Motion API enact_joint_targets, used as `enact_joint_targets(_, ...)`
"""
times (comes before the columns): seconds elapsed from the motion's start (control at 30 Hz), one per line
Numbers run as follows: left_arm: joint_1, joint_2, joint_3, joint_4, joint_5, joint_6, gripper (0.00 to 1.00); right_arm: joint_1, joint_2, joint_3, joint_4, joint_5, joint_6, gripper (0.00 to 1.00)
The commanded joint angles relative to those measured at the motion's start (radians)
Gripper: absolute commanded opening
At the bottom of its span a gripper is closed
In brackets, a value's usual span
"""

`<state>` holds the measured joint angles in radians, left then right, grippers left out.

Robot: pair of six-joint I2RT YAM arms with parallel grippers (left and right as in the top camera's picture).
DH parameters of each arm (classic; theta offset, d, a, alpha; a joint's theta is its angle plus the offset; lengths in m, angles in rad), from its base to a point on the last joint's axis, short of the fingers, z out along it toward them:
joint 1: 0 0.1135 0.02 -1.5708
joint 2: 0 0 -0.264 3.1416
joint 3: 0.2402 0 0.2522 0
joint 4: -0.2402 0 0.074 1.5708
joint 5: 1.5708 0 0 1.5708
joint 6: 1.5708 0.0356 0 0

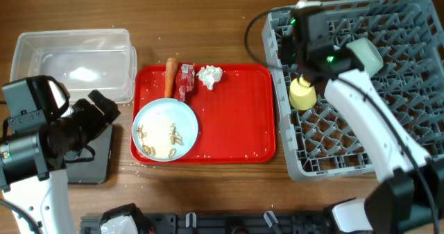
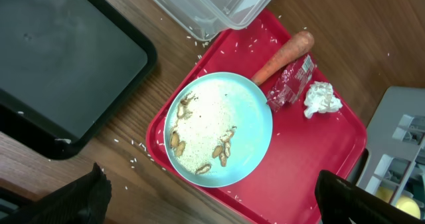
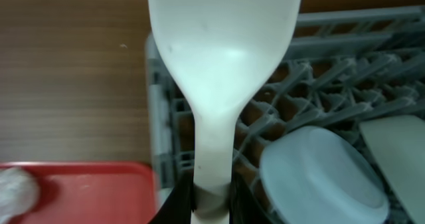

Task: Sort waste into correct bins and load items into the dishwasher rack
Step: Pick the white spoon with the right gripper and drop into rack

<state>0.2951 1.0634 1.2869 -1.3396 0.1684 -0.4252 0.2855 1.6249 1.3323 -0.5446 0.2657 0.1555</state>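
The round pale blue plate [image 1: 165, 130] holds beige crumbs [image 2: 222, 151] on the red tray. An orange carrot [image 1: 170, 76], a red-and-clear wrapper [image 1: 185, 81] and a white tissue [image 1: 210, 75] lie at the tray's far edge. My left gripper [image 2: 219, 197] is open and empty above the black tray, left of the plate. My right gripper [image 3: 211, 197] is shut on the white spoon [image 3: 222, 51] over the left side of the grey rack [image 1: 388, 46]. The yellow cup [image 1: 302, 95], the blue bowl [image 3: 319, 177] and the green bowl [image 3: 398, 151] sit in the rack.
The clear tub [image 1: 73, 60] stands at the back left. The black tray [image 2: 60, 64] lies in front of it, partly under my left arm. The red serving tray [image 1: 236, 123] lies between the bins and the rack. Rice grains are scattered on the wood.
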Motion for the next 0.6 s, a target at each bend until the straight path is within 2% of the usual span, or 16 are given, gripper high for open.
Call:
enact_joint_targets(0.0,0.004,-0.002,0.009,0.003,0.000,-0.010,1.00,-0.022,0.071,0.001,0.043,-0.085,-0.149,0.04)
enact_joint_targets(0.03,0.004,-0.002,0.009,0.004,0.016,-0.010,1.00,-0.021,0.080,0.001,0.025,-0.089,-0.149,0.06)
enact_joint_targets(0.07,0.004,-0.002,0.009,0.010,0.039,-0.010,1.00,-0.021,0.077,0.001,0.004,-0.139,-0.166,0.16)
enact_joint_targets(0.1,0.005,-0.002,0.009,0.023,0.048,-0.010,1.00,-0.021,0.058,0.001,-0.012,-0.189,-0.201,0.38)
enact_joint_targets(0.13,0.005,-0.002,0.009,0.026,0.048,-0.010,1.00,-0.021,0.030,0.002,-0.030,-0.211,-0.202,0.48)
enact_joint_targets(0.17,0.005,-0.002,0.009,0.026,0.047,-0.009,1.00,-0.021,-0.001,0.003,-0.041,-0.230,-0.196,0.51)
enact_joint_targets(0.23,0.005,-0.002,0.009,0.026,0.047,-0.009,1.00,-0.021,-0.171,0.003,-0.072,-0.309,-0.168,0.60)
enact_joint_targets(0.27,0.005,-0.002,0.009,0.026,0.047,-0.009,1.00,-0.019,-0.256,0.003,-0.081,-0.407,-0.146,0.70)
enact_joint_targets(0.3,0.005,-0.002,0.009,0.026,0.047,-0.009,1.00,-0.017,-0.317,0.003,-0.087,-0.490,-0.124,1.00)
enact_joint_targets(0.37,0.005,-0.002,0.009,0.026,0.047,-0.009,1.00,-0.014,-0.442,0.003,-0.108,-0.660,0.008,1.00)
enact_joint_targets(0.4,0.005,-0.002,0.009,0.026,0.047,-0.009,1.00,-0.015,-0.503,0.003,-0.132,-0.731,0.140,1.00)
enact_joint_targets(0.47,0.005,-0.002,0.009,0.026,0.047,-0.009,1.00,-0.015,-0.580,0.003,-0.173,-0.720,0.332,1.00)
enact_joint_targets(0.57,0.005,-0.002,0.009,0.026,0.047,-0.009,1.00,-0.015,-0.634,0.003,-0.391,-0.571,0.193,1.00)
